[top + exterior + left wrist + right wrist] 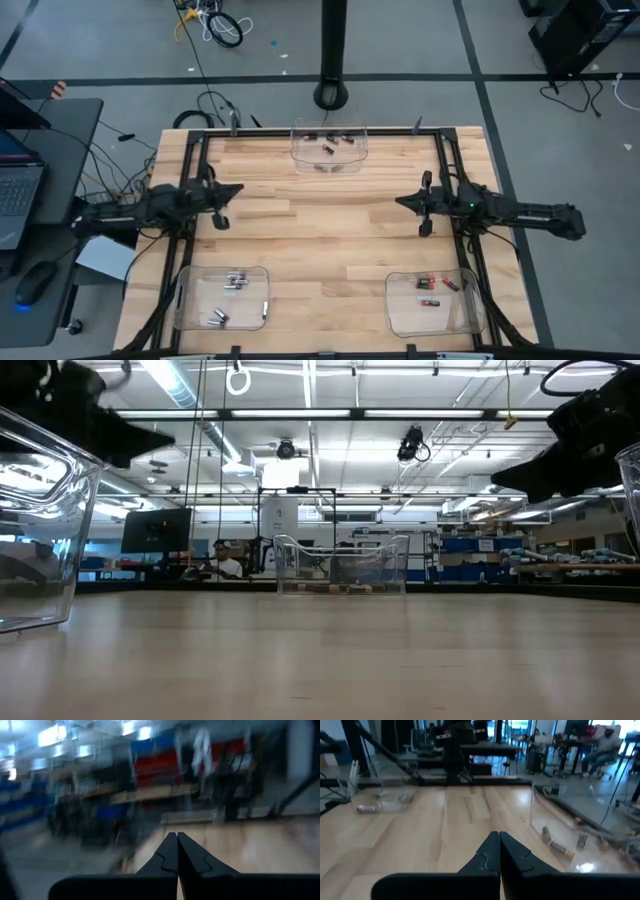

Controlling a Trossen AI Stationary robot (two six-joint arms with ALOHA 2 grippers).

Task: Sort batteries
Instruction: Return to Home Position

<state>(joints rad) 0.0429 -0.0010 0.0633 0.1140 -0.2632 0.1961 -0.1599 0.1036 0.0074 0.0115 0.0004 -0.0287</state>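
Note:
Three clear bins stand on the wooden table. The far middle bin (pixel 329 147) holds several dark batteries (pixel 328 149). Silvery batteries (pixel 236 282) lie in the near left bin (pixel 222 297), and black and red batteries (pixel 433 284) in the near right bin (pixel 432 300). My left gripper (pixel 232 190) hovers shut above the table's left side and points toward the right. My right gripper (pixel 402 202) hovers shut above the right side and points toward the left. In each wrist view the fingertips (pixel 177 840) (pixel 499 837) meet with nothing between them.
Bare wood (pixel 320 240) lies between the two grippers and the three bins. A black frame (pixel 190 150) runs round the table's edges. A post's base (pixel 331 95) stands beyond the far edge, and a laptop (pixel 15 190) sits on a side desk at the left.

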